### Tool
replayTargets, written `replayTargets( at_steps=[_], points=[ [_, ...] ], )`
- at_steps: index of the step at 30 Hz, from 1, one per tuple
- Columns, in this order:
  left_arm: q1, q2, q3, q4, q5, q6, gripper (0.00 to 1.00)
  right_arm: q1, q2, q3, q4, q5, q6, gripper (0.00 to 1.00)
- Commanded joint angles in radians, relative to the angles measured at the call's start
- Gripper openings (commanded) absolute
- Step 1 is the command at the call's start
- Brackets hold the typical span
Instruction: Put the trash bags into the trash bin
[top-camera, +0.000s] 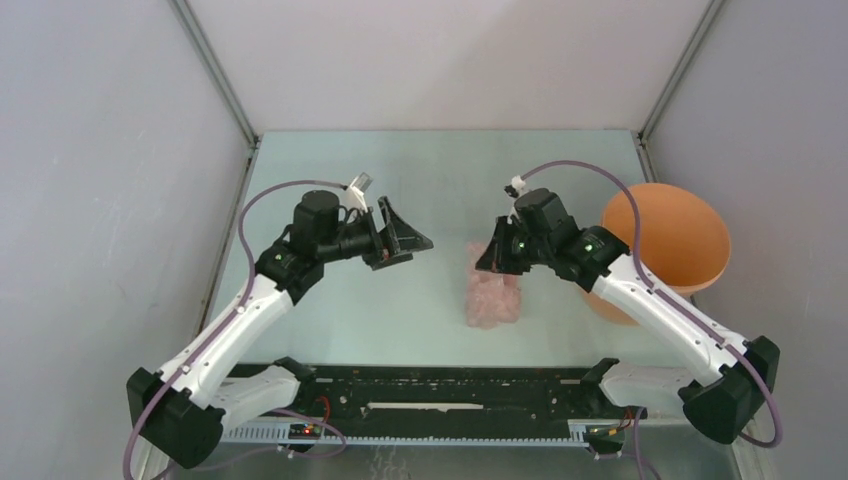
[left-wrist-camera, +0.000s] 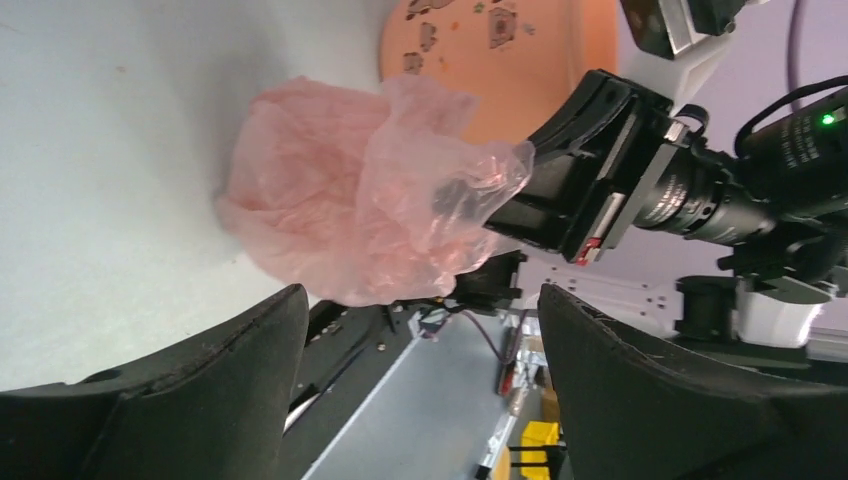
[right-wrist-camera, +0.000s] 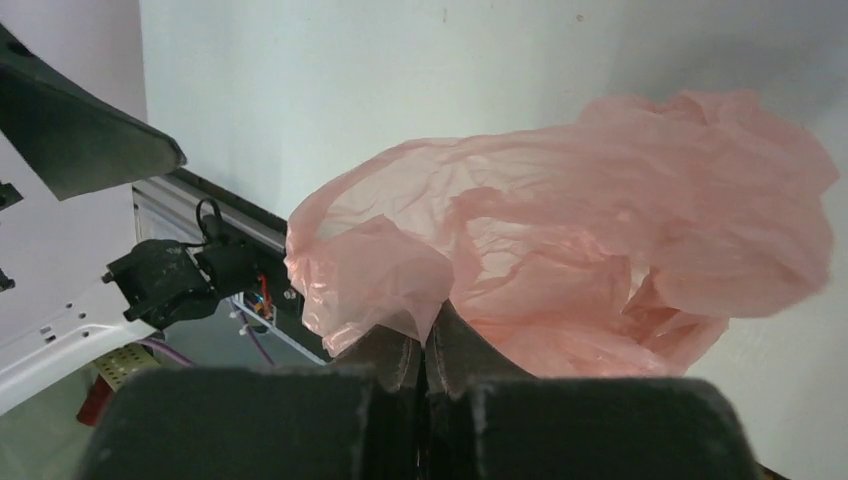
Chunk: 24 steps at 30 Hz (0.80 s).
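Note:
The pale-pink trash bag (top-camera: 492, 288) is a wrinkly, glossy lump near the table's middle. My right gripper (top-camera: 493, 258) is shut on a fold of its upper edge; in the right wrist view the film (right-wrist-camera: 560, 240) is pinched between the closed fingertips (right-wrist-camera: 427, 340). The bag also shows in the left wrist view (left-wrist-camera: 360, 205), held by the right gripper (left-wrist-camera: 520, 205). My left gripper (top-camera: 404, 236) is open and empty, left of the bag and apart from it, with wide-spread fingers (left-wrist-camera: 200, 390). The orange-tan trash bin (top-camera: 668, 248) stands at the right, behind the right arm.
Grey enclosure walls (top-camera: 110, 150) rise on both sides and at the back. A black rail (top-camera: 450, 395) with wiring runs along the near edge between the arm bases. The bin's orange side also shows in the left wrist view (left-wrist-camera: 500, 60).

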Motion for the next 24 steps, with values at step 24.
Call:
replayTargets(
  at_steps=[24],
  points=[
    [0.038,-0.105,0.018,-0.283,-0.352,0.003,0.93,0.24,-0.006,-0.015,0.221,0.414,0.008,0.0]
  ],
)
